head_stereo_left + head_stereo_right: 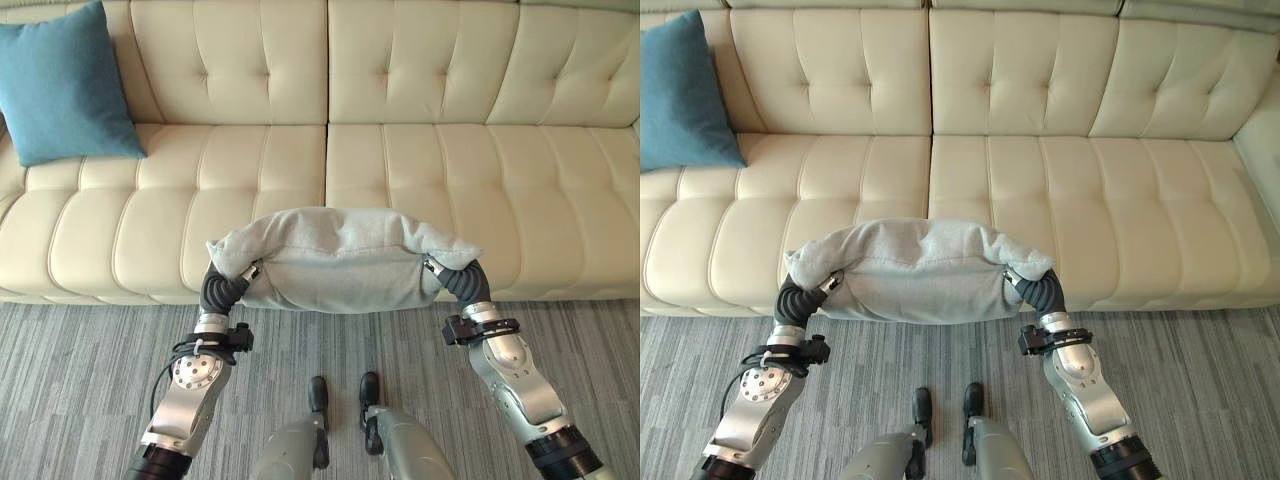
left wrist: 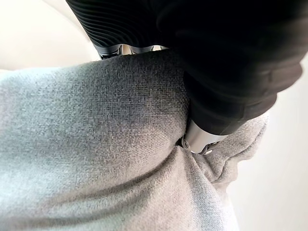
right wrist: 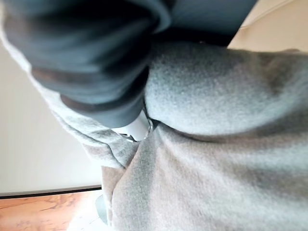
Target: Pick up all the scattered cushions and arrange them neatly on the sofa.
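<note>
While a teal cushion (image 1: 62, 85) leans against the backrest at the left end of the cream sofa (image 1: 420, 170), the grey cushion (image 1: 340, 260) hangs before the seat's front edge, pressed between the left hand (image 1: 247, 272) and right hand (image 1: 436, 267); their fingers sink into the fabric, grip unreadable.

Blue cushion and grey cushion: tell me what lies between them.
Only bare cream sofa seat lies between the blue cushion and the grey cushion, as the left eye view shows.
</note>
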